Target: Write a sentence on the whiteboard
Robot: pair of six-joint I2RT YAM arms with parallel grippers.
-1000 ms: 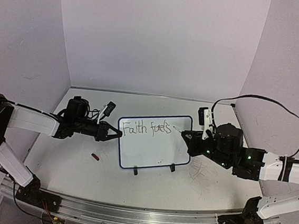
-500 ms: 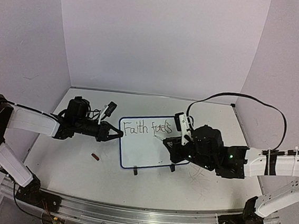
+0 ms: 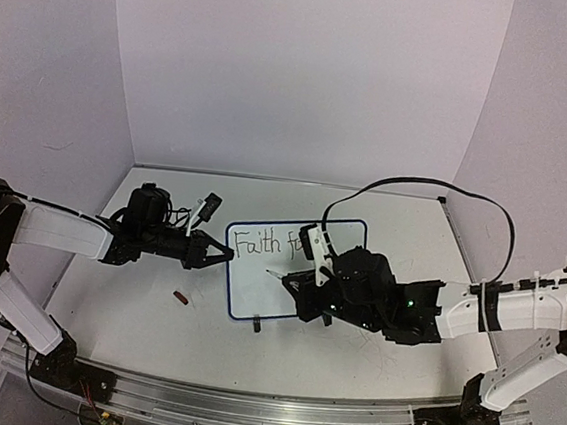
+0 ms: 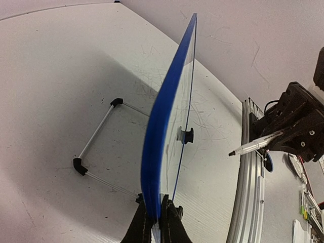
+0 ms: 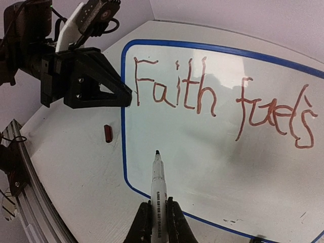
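Blue all round the rim of the whiteboard (image 3: 251,285), standing tilted back on two black feet (image 3: 257,322) in the middle of the table (image 3: 132,329), propped from behind by a thin wire stand (image 4: 96,132). Clamped at its left edge by the left gripper (image 3: 223,255), squeezed right down onto that blue rim with both fingers (image 4: 137,230). Over to the right gripper (image 5: 156,217) now: closed snug around the barrel of a white marker (image 5: 158,187), with the dark tip aimed at the lower-left part of the board. Not touching, though; from the left wrist view, plainly hanging off the surface with a gap between. Written across the top in reddish-brown strokes, the sentence (image 5: 217,101), reading "Faith fuels" on a single line and partly hidden behind the right arm from above. Plain white beneath it, right where the tip is pointing. And lying on the table just left of the board, near the left gripper but apart from the rim, a small dark-red piece (image 3: 182,298).
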